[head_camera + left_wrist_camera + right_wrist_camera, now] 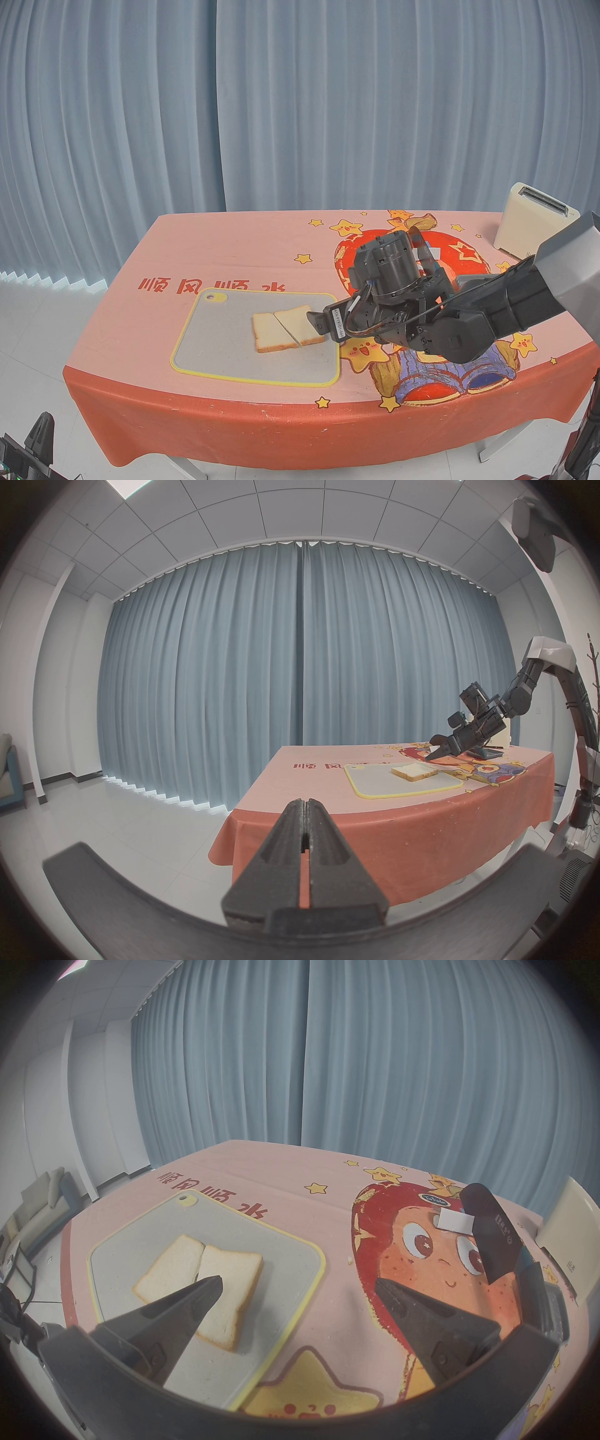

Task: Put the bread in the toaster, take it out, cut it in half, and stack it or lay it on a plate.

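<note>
Light brown bread (289, 328): we see it cut in 2 halves, lying flat, side by side & touching, on the right part of the grey cutting board (219, 350) w/ a yellow rim. The right gripper (297, 1284) hangs just above the board's right edge, fingers spread wide, holding nothing. One fingertip (316, 324) sits over the edge of the right half; from the side we see a small gap btw it & the bread. The board lies on the pink-orange tablecloth (250, 250) w/ stars & a cartoon kid. The cream toaster (531, 220) stands at the far right corner, well apart from the board. The left gripper (305, 855) is low, off the table's near left side, fingers pressed together w/ nothing in them. Blue-grey curtain (312, 94) behind.
</note>
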Controlling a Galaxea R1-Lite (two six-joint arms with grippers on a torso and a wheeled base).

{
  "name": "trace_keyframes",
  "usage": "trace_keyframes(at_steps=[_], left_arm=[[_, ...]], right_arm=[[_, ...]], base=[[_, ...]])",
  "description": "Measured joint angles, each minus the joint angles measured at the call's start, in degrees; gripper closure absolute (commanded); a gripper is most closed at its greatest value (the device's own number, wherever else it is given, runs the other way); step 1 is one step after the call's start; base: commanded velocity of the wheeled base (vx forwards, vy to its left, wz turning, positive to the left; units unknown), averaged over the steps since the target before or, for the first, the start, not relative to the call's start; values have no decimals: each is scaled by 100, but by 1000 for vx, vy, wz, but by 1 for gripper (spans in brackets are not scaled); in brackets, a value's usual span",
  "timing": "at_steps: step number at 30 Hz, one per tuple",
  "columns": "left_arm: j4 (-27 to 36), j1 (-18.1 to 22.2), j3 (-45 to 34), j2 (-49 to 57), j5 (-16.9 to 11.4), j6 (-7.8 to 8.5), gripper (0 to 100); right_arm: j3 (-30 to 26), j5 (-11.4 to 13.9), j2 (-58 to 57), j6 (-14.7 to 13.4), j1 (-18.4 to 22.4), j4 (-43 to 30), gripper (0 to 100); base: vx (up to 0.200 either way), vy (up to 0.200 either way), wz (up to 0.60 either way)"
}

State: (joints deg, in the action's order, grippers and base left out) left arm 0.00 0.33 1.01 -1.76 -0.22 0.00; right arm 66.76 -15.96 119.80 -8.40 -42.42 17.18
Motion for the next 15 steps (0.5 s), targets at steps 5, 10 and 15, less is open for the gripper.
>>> trace_keyframes(at_steps=[5, 10, 15], left_arm=[[0, 0, 0, 0, 1, 0, 100], [0, 0, 0, 0, 0, 0, 100], [0, 2, 0, 0, 0, 0, 100]], right_arm=[[72, -10, 62, 4, -33, -352, 0], [174, -134, 99, 0, -68, -566, 0], [201, -238, 156, 4, -79, -594, 0]], base=[[0, 0, 0], [0, 0, 0], [0, 0, 0]])
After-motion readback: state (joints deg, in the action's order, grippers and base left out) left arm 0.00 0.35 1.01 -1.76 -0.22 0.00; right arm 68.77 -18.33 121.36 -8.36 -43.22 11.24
